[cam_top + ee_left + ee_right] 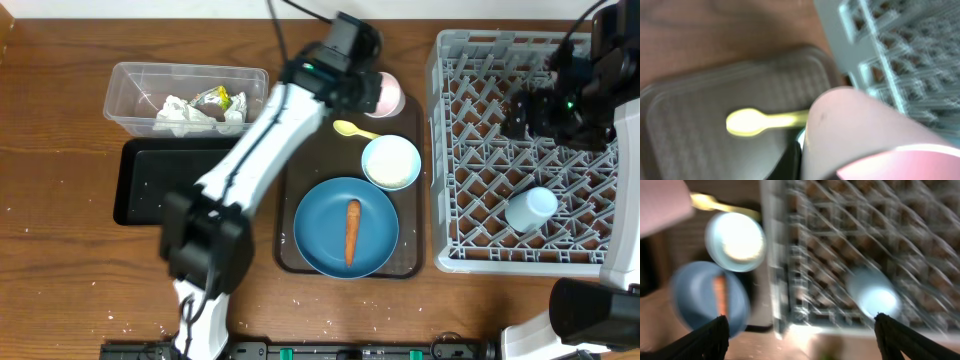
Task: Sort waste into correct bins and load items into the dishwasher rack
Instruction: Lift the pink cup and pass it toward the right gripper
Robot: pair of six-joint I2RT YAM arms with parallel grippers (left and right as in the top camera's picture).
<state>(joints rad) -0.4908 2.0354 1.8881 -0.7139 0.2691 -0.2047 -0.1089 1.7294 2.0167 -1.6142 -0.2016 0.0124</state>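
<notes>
My left gripper (368, 88) is shut on the pale pink cup (388, 95), at the far edge of the brown tray; in the left wrist view the cup (865, 135) fills the lower right with one dark finger against its side. The yellow spoon (355, 129) (760, 121) lies on the tray beside it. The white bowl (390, 162) and the blue plate (346, 228) with the carrot (352, 232) sit on the tray. My right gripper (522, 115) (801, 322) is open and empty above the grey rack (440, 150). The light blue cup (530, 208) (874, 296) lies in the rack.
The clear tub (125, 95) at the back left holds the white tissue (180, 113) and the yellow-green wrapper (216, 99). The black tray (160, 185) lies in front of it. The brown tray (300, 140) sits between them and the rack. Small white specks (300, 298) dot the front table.
</notes>
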